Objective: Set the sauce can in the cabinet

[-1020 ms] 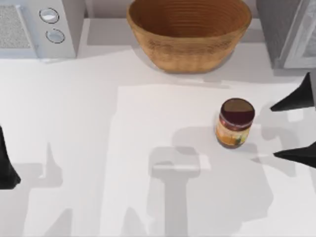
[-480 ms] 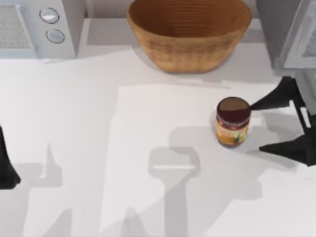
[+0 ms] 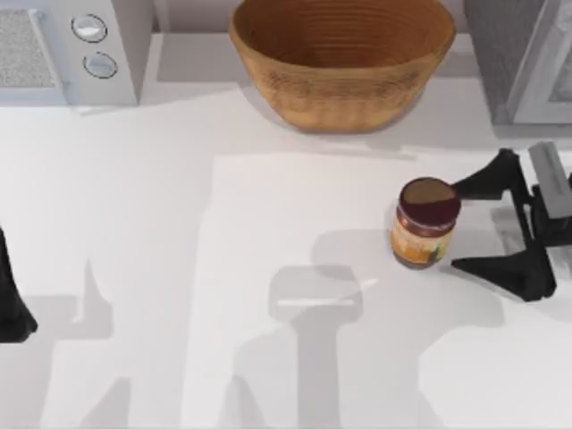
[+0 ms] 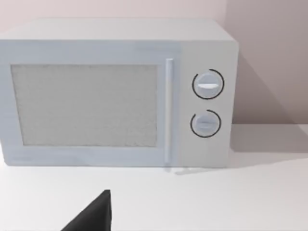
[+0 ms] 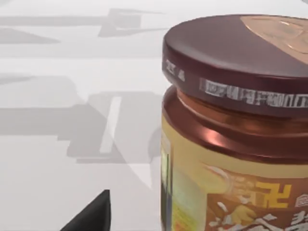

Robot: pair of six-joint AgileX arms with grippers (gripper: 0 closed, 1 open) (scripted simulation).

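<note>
White table (image 3: 179,268). Sauce can (image 3: 425,222) upright, right of centre; rigid, glossy, likely slippery, so grip mid-label. Right gripper (image 3: 465,228) fingers spread, flanking it. Left gripper (image 3: 13,308) parked at left edge, fingers: can't tell.

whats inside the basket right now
From the top view, the basket shows bare woven inner wall and nothing lying in it; its near inner wall is hidden behind the rim. The sauce can stands on the table, outside it.
</note>
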